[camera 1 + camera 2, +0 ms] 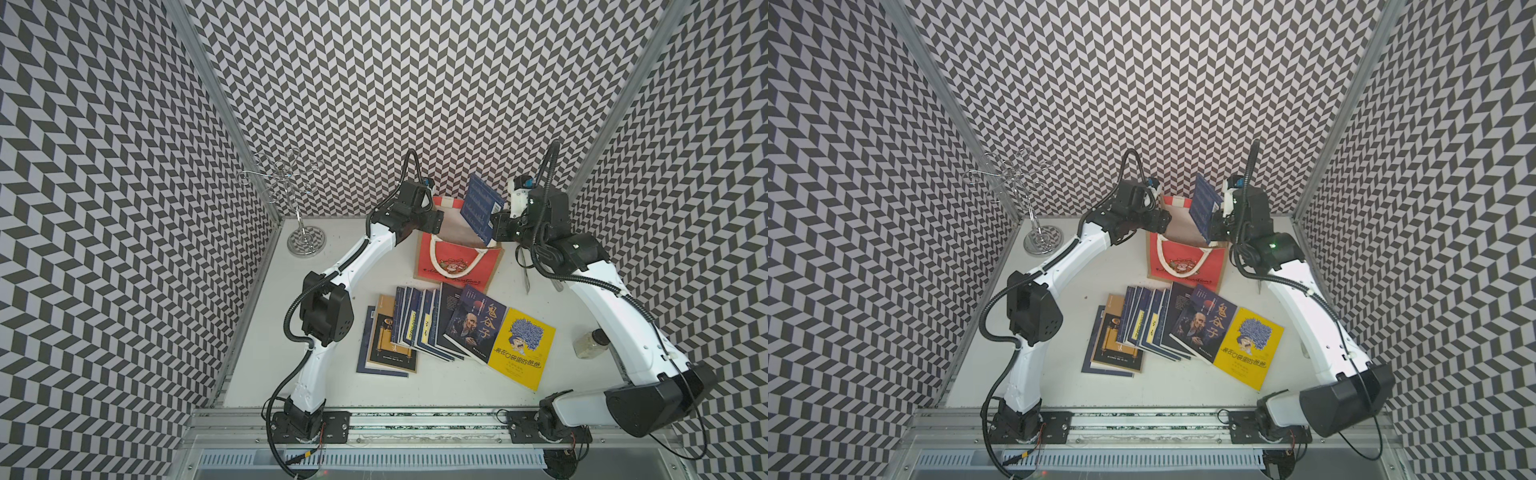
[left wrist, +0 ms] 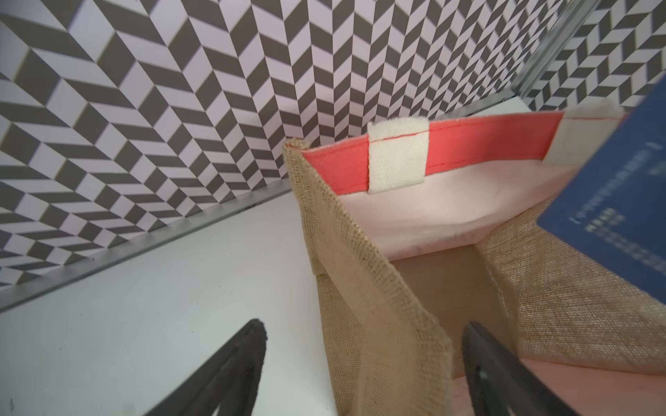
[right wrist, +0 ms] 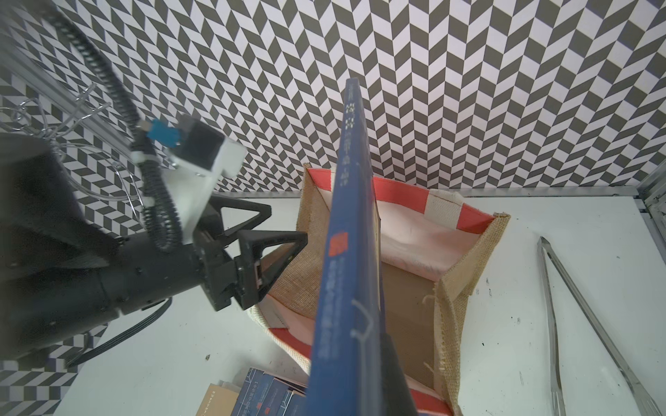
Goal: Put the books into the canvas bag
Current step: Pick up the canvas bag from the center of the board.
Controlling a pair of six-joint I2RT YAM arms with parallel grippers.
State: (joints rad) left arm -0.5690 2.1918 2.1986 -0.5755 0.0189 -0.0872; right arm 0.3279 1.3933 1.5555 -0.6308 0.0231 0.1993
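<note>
Enclosure: chevron-patterned walls (image 1: 374, 83) on three sides, one white table (image 1: 415, 386).

Task items:
- One canvas bag (image 1: 426, 270), upright at the rear centre of the table, mouth open.
- One navy book (image 1: 480, 203) pinched edge-on in my right claw (image 1: 494, 225). It is tilted, with its lower corner above the bag mouth.
- The remaining books (image 1: 449, 328) lie overlapped on the table in front of the bag: one yellow book (image 1: 521, 349), one portrait-cover book (image 1: 476, 324), one tan-and-black book (image 1: 390, 336) resting on a navy one, and a fan of navy volumes between them. I cannot count the fan exactly.

My left claw (image 1: 437, 220) is spread. Its two fingers (image 2: 248, 345) straddle the bag's jute side wall (image 2: 360, 270), one outside and one inside, and neither presses the cloth.

Other items: one wire rack (image 1: 306, 241) at the rear left corner, one pair of tongs (image 3: 543, 245) on the right of the bag, one jar (image 1: 590, 343) beside my right arm.
</note>
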